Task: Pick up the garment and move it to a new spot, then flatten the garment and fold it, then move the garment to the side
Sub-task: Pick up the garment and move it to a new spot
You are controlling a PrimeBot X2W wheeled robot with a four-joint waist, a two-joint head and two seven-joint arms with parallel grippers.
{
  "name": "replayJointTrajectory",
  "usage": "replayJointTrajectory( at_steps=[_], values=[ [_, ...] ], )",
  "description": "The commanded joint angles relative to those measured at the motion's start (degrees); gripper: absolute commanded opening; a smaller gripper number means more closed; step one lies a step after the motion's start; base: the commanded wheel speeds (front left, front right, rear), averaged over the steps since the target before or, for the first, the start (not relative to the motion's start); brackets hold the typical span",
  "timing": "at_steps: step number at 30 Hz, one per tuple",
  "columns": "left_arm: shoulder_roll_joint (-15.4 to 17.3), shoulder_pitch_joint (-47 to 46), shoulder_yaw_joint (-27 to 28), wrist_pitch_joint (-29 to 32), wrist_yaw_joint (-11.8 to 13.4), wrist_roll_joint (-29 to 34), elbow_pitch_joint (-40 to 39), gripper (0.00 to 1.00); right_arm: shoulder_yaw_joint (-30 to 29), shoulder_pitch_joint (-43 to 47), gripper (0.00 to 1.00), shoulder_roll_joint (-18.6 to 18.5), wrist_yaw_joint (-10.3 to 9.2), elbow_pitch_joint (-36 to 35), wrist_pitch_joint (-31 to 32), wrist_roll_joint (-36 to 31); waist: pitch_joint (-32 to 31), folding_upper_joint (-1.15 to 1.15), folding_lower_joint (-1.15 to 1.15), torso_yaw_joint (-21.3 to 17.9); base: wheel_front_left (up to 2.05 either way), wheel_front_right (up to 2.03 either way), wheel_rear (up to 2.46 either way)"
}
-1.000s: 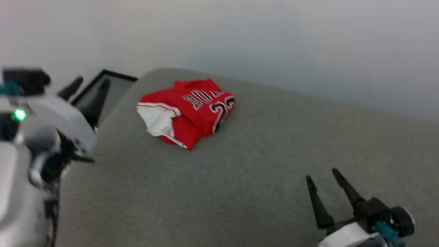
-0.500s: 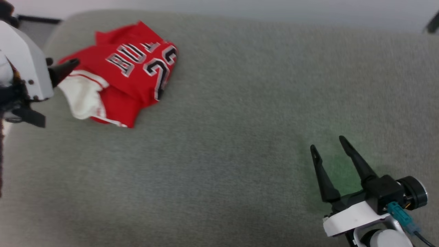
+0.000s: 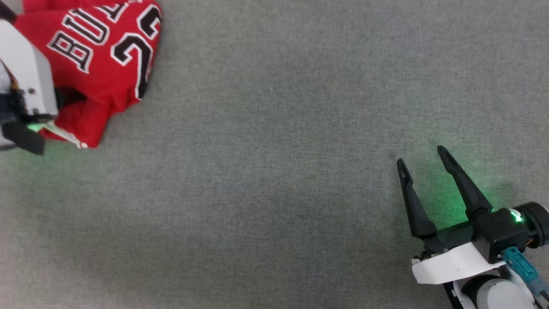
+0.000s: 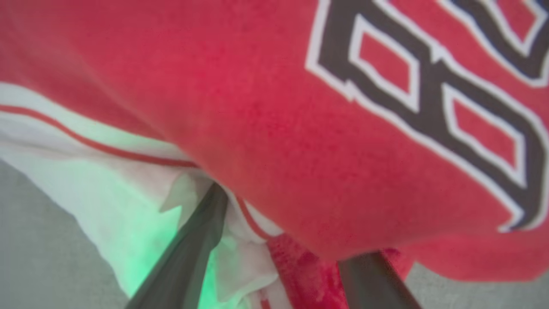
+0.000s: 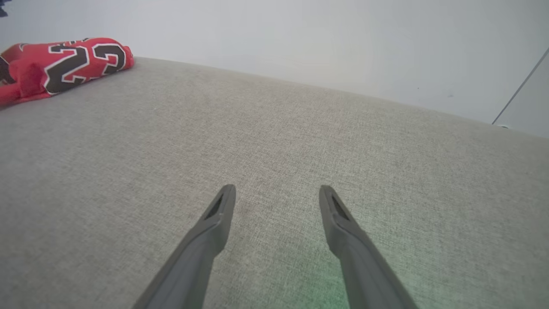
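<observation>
The garment (image 3: 98, 51), a red jersey with black white-outlined "BULLS" and "23" lettering, lies crumpled at the top left of the head view. My left gripper (image 4: 288, 222) is open, its two fingers pushed in under the garment's edge by the white sleeve (image 4: 107, 189). Red cloth drapes over the right finger's tip only. Its white housing (image 3: 23, 73) covers part of the garment at the left edge of the head view. My right gripper (image 3: 421, 158) stands open and holds nothing at the lower right, far from the garment (image 5: 64, 64).
Everything rests on a wide grey fabric surface (image 3: 274, 171). In the right wrist view its far edge runs along a pale wall (image 5: 300, 38). A broad stretch of bare fabric lies between the garment and my right gripper.
The head camera has tipped down and swung, so the whole picture shifted. My left gripper has come in from beside the surface to the garment's near edge. The right gripper stays open.
</observation>
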Motion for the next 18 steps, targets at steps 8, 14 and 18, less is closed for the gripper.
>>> replayJointTrajectory(
  at_steps=[8,14,18],
  values=[
    [-6.16,2.91,-4.84,3.42,1.67,1.87,9.63,1.00,0.90,-1.17,1.00,0.25,-0.08,-2.97,1.58,-0.72,4.79,0.00,0.00,-1.52,0.00,0.00,0.00],
    [-9.55,4.51,-4.39,3.28,2.39,0.13,13.35,0.00,1.39,-1.86,1.00,0.81,-0.08,-3.38,1.86,-0.70,5.13,0.00,0.00,-2.24,0.00,0.00,0.00],
    [-8.37,2.36,-3.94,-0.97,2.20,0.89,12.88,0.00,1.54,-2.12,1.00,1.21,-0.08,-2.17,1.02,-0.42,3.50,0.00,0.00,-2.38,0.00,0.00,0.00]
  ],
)
